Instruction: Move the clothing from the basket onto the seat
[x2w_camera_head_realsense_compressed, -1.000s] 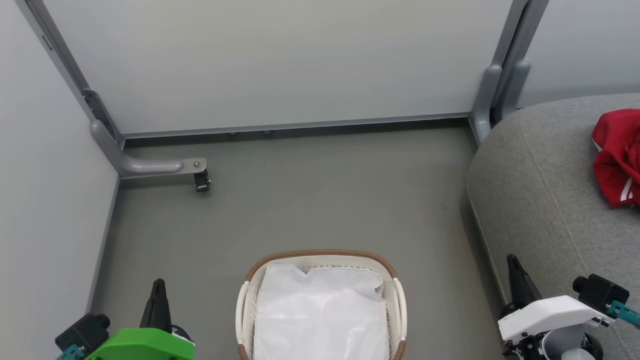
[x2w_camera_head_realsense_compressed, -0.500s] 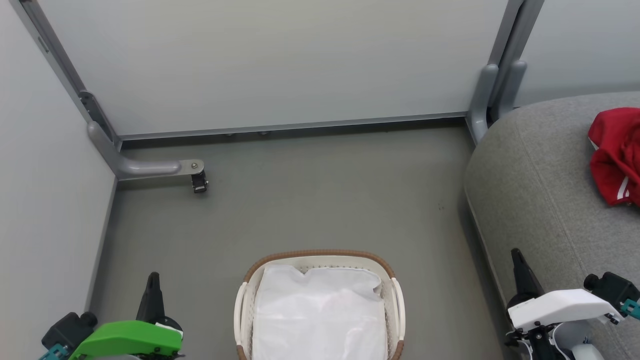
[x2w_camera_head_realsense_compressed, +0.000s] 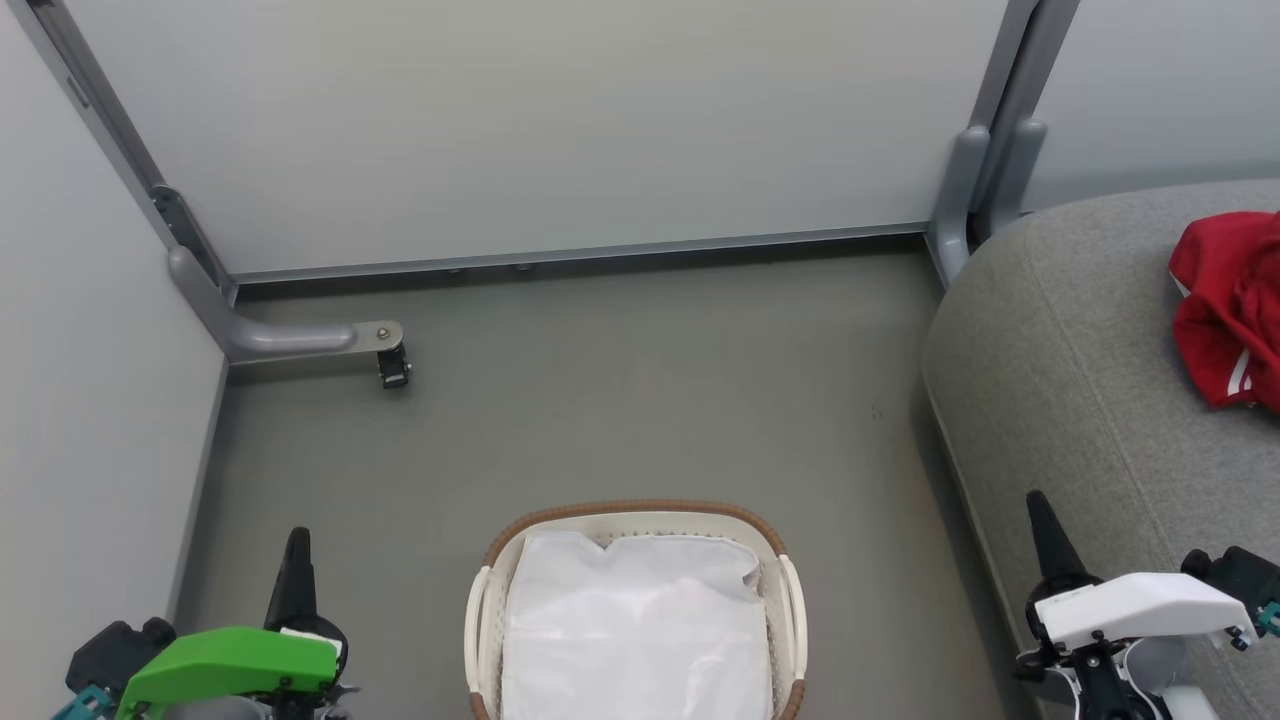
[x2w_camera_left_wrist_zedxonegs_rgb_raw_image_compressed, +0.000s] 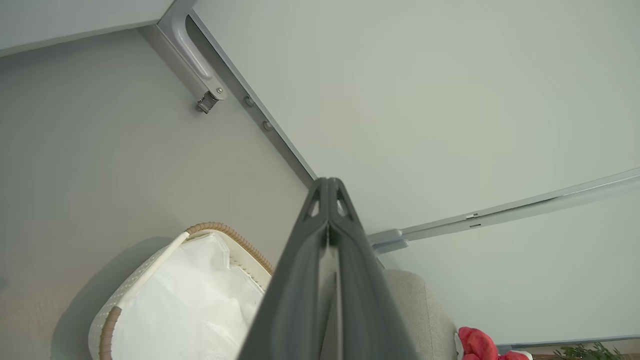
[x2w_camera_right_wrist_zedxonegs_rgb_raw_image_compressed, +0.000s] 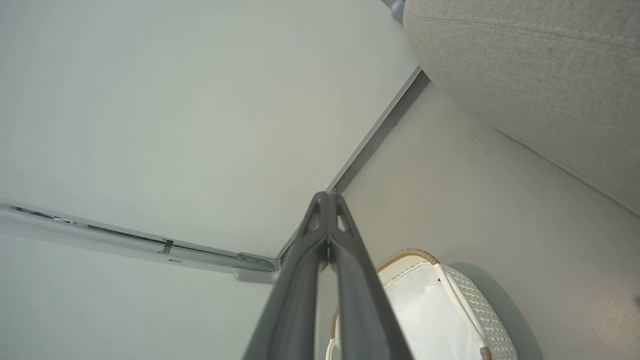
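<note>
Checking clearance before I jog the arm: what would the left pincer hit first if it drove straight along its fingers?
The left pincer, shut, aims past the basket toward the partition panel's bottom rail; nothing nearer shows in line, though depth is unclear.

On my head feed, at seven o'clock, the left gripper shows as a slim black tapered spike rising from a glossy green shell. A black block and a teal plug sit at that shell's nine o'clock. At five o'clock, the right gripper wears a white shell dotted with small dark screws, with a black housing at its two o'clock. On the wrist feeds the fingers are matt dark grey, with small triangular cut-outs near the tips.
</note>
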